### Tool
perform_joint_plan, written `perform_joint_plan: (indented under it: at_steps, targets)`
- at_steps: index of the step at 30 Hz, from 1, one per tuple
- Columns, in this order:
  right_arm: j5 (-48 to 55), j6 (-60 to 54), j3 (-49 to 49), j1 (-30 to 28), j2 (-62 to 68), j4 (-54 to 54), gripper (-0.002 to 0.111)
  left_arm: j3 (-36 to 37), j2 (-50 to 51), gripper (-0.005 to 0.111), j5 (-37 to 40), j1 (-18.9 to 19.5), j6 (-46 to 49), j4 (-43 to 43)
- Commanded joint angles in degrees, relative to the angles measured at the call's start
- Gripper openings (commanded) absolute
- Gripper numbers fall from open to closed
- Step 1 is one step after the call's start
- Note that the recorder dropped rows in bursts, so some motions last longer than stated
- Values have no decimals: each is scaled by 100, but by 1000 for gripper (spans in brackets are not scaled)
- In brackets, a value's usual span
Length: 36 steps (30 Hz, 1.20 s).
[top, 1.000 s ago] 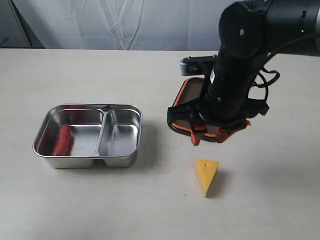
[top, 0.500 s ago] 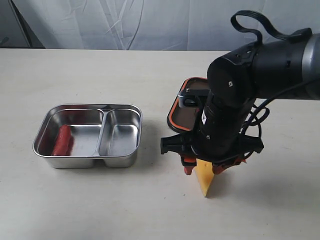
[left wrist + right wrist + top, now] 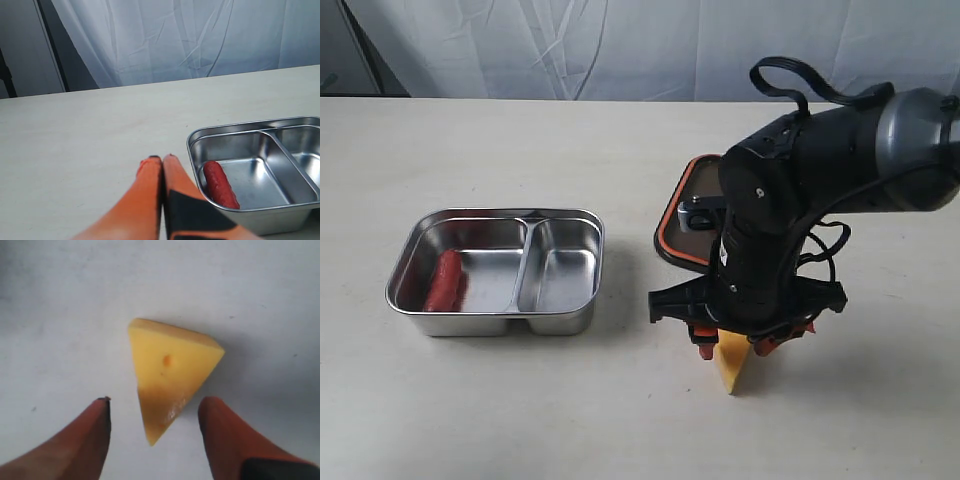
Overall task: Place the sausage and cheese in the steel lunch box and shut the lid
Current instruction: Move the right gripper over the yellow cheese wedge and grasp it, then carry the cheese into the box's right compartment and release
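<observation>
- Compared with one second ago: right gripper [image 3: 732, 349] gone from above the lid [image 3: 700, 190], brought nearer and lower, down to the cheese [image 3: 730, 370]; more of the lid uncovered now.
- Same place as before for the steel lunch box [image 3: 500, 322], the sausage [image 3: 444, 280] and the cheese.
- Right gripper [image 3: 156, 405]: jaws spread wide, one orange finger on each side of the narrow end of the cheese [image 3: 170, 370], a small gap left on both sides; nothing held.
- Left gripper [image 3: 161, 159]: fingers pressed together, empty, high over the table [image 3: 75, 150], away from the steel lunch box [image 3: 192, 145].
- Sausage [image 3: 220, 184]: lying in the larger compartment of the box, close to the outer wall.
- Cheese: flat on the table [image 3: 520, 400], well apart from the box, near the lid.
- Lid: on the table behind the right arm, partly hidden, orange rim visible.
</observation>
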Motion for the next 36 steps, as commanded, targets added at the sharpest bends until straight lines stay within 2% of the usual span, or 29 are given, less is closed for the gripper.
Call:
perform_joint_plan:
  at_steps: [1, 14, 16, 17, 19, 23, 30, 36]
  targets:
    - [-177, 14, 8, 0, 198, -87, 54, 25, -33, 0, 5, 1, 0, -6]
    - [-493, 14, 8, 0, 630, -163, 50, 25, -33, 0, 5, 1, 0, -6]
    - [-493, 14, 8, 0, 633, -167, 41, 25, -33, 0, 5, 1, 0, -6]
    - [-493, 14, 8, 0, 633, -205, 30, 25, -33, 0, 5, 1, 0, -6]
    - [-493, 14, 8, 0, 633, -224, 18, 25, -33, 0, 5, 1, 0, -6]
    - [-509, 14, 8, 0, 509, -264, 0, 25, -33, 0, 5, 1, 0, -6]
    - [-1764, -9, -252, 0, -325, -278, -1, 25, -33, 0, 5, 1, 0, -6]
    - [-1896, -765, -1509, 0, 87, -33, -1, 25, -33, 0, 5, 1, 0, -6]
